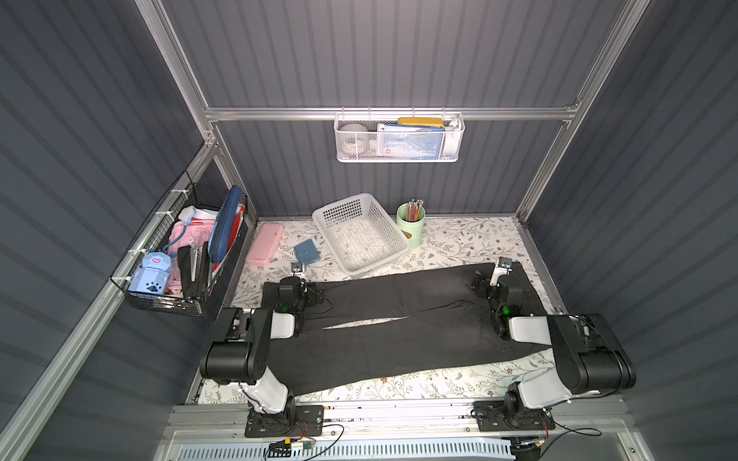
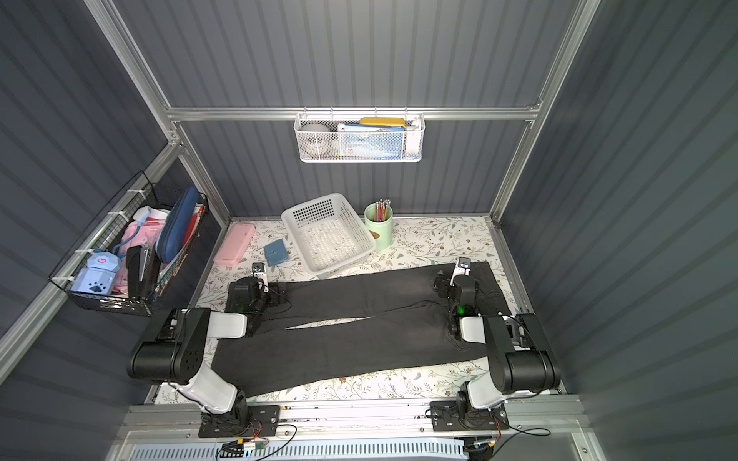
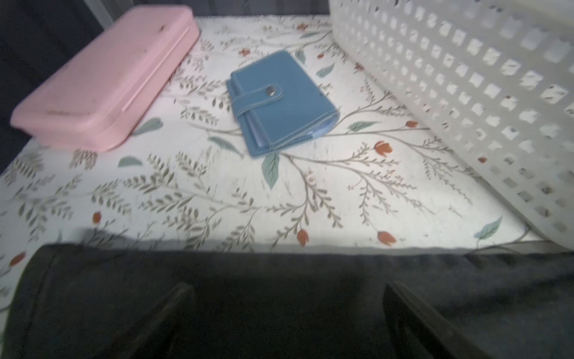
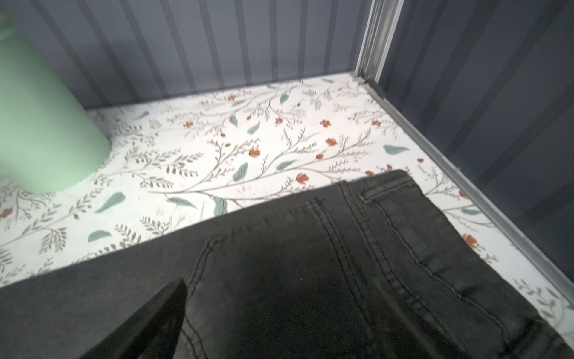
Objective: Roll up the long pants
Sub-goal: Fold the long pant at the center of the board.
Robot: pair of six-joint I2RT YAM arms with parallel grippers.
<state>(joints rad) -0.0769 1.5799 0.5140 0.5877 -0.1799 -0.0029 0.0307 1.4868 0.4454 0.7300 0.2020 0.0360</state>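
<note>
— Whereabouts of the long pants (image 1: 399,347)?

— Spread flat across the floral worktop (image 1: 459,243), back pockets up. Waistband at the right end, both legs running off to the left. Thin sliver of worktop showing between the legs around the middle.

— And the left end effector (image 3: 287,293)?

— Over the hem of the far leg, at the left end of the pants. Fingers (image 3: 181,298) set wide apart in the wrist view, dark cloth beneath, nothing pinched between. Cannot tell whether touching the fabric.

— The right end effector (image 1: 481,281)?

— Above the far corner of the waistband, at the right end. Both fingers seen in the wrist view, close by the stitched pocket seam. Spread wide too, with no cloth gathered or lifted.

— Anything else about?

— White perforated basket (image 1: 389,231) toward the far side, near corner just beside the far leg's edge; cannot tell whether touching. Green cup (image 1: 411,237) of pens right up against the basket's right side. Blue snap wallet (image 1: 306,252) and pink case (image 1: 264,244) left of the basket, both apart from the pants. Higher up, a white mesh basket (image 1: 399,159) hung on the far wall and a black wire basket (image 1: 167,309) on the left wall, each stuffed with odds and ends.
</note>
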